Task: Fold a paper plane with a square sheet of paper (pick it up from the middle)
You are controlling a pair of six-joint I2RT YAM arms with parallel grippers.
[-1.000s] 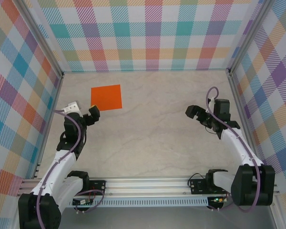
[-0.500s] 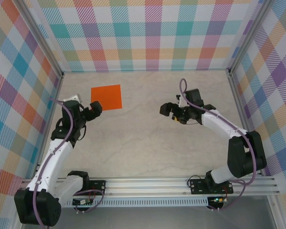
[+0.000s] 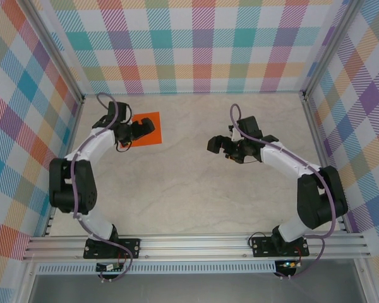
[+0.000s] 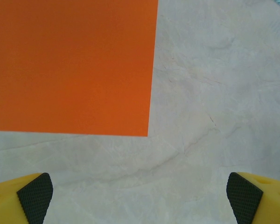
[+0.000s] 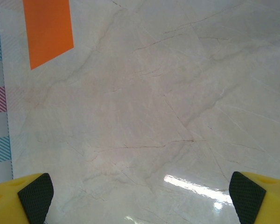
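Overhead, item one: square sheet of paper (image 3: pixel 153 140), bright orange, flat on the counter (image 3: pixel 189 196) at about 10 o'clock. The left end effector (image 3: pixel 146 128) hangs over its left part (contact cannot be judged). The right end effector (image 3: pixel 216 145) sits just off the counter's centre toward 1 o'clock, well apart from the sheet.

Left wrist view: sheet (image 4: pixel 70 65) fills the 10 to 11 o'clock area, one corner near centre. The left end effector (image 4: pixel 140 196) has its fingertips (image 4: pixel 35 191) spread wide at 7 and 5 o'clock over bare counter (image 4: pixel 214 93), gripping nothing.

Right wrist view: sheet (image 5: pixel 49 30) far off at 11 o'clock. The right end effector (image 5: pixel 140 198) is likewise spread wide, empty, above bare counter (image 5: pixel 154 116).
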